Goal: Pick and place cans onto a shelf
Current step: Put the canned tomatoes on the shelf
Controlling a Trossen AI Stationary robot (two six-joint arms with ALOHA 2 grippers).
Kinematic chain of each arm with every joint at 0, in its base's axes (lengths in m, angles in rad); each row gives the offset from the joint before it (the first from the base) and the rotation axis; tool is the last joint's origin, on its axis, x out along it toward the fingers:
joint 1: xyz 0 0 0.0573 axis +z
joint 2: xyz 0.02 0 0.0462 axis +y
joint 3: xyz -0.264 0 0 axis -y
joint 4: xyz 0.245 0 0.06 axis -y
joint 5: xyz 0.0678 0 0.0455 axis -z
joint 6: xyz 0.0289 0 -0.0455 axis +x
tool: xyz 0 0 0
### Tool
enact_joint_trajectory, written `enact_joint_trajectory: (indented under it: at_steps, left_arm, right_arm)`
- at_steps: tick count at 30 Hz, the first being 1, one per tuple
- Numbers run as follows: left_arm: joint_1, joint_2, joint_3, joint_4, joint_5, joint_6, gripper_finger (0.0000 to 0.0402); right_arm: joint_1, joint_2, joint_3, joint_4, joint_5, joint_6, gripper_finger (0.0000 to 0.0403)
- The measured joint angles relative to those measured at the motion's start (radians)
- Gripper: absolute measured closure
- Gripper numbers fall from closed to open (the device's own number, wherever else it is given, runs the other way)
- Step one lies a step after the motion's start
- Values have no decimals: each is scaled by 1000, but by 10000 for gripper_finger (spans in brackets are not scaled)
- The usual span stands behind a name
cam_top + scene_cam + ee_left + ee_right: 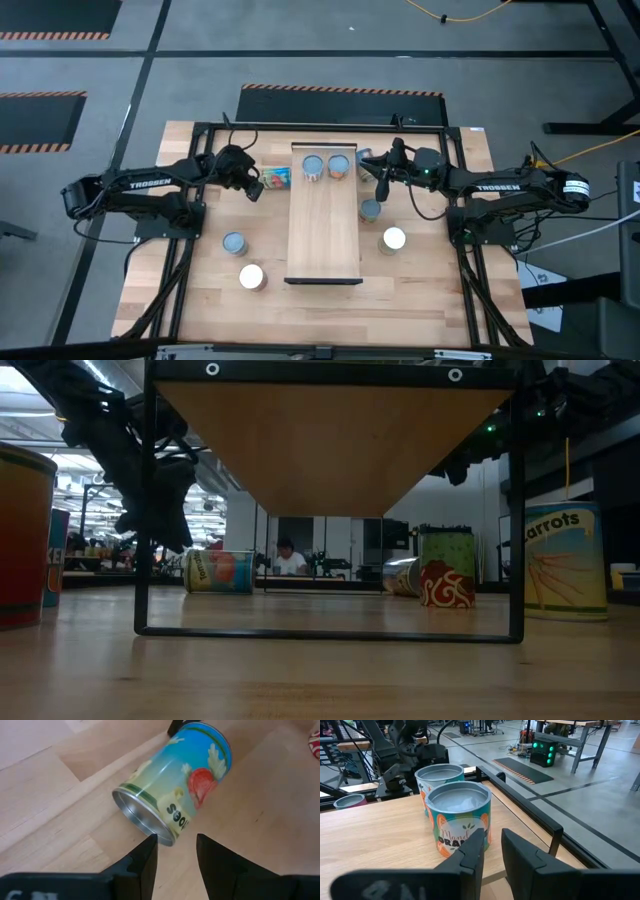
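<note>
Fallen can (172,785) beside shelf: ribbed bright metal end, glossy printed label. Shelf (324,225): pale smooth wood, matt, dark lip. Two cans (451,805) on shelf: dull grey metal tops, glossy labels. Table (420,290) around shelf: warmer wood, visible grain.

Both dark arms reach in from the table's outer edges toward its far middle. The left arm stretches rightward, elbow bent, its wrist tilted down; the left gripper (175,847) hangs low over the tabletop, fingers (145,857) parted with a clear gap and nothing between them. The right arm extends leftward, its right gripper (491,847) held level, fingers (472,850) slightly apart, gripping nothing.
</note>
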Motion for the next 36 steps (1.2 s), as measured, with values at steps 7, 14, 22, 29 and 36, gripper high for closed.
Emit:
enact_joint_trajectory:
  at_steps: [7, 14, 22, 29, 36]
  left_arm:
    - [0, 8, 0, 2, -5, -31, 273]
    - [-1, 83, 0, 55, -16, -43, 273]
    - [-1, 173, 0, 151, 23, -25, 273]
    - [-2, 217, 0, 217, 31, 1, 275]
    - [-1, 216, 0, 243, 26, 12, 309]
  right_arm:
    - [0, 0, 0, 0, 0, -1, 331]
    - [0, 0, 0, 0, 0, -1, 331]
    - [0, 0, 0, -1, 0, -1, 331]
    - [0, 0, 0, -11, 0, -1, 331]
    - [0, 0, 0, -13, 0, -1, 331]
